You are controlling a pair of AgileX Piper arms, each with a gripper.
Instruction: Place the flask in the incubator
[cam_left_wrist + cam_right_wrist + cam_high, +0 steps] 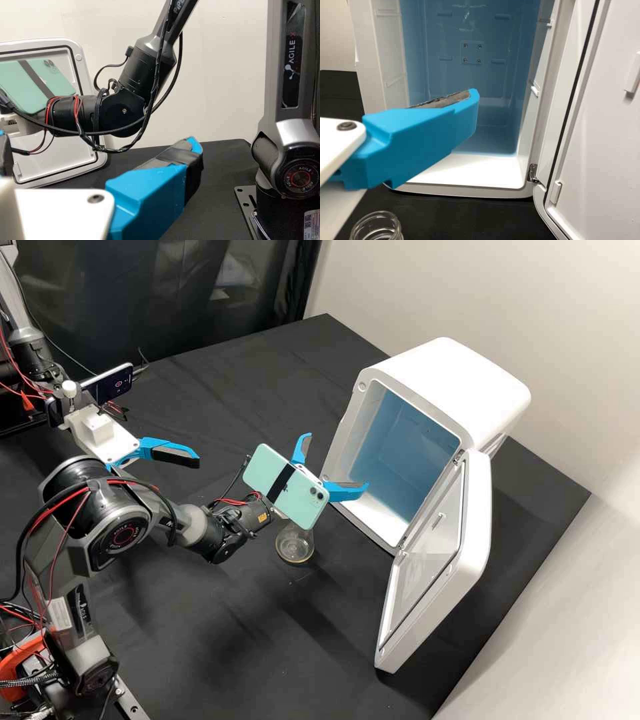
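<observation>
A clear glass flask (295, 545) stands upright on the black bench, a short way in front of the white incubator (467, 387). The incubator door (440, 560) hangs wide open, showing the blue inside (470, 60). My right gripper (337, 461) is open above and just beyond the flask, before the incubator's opening, with nothing between its fingers. One blue finger (420, 135) crosses the right wrist view, with the flask's mouth (375, 227) below it. My left gripper (190, 457) is open and holds nothing, off to the left over the bench; its finger (150, 195) shows in the left wrist view.
A mint-green phone (285, 485) rides on the right arm's wrist and hides part of the flask's neck. The open door juts toward the bench's front right edge. An arm base (290, 150) stands near the left gripper. Bare bench lies in front of the flask.
</observation>
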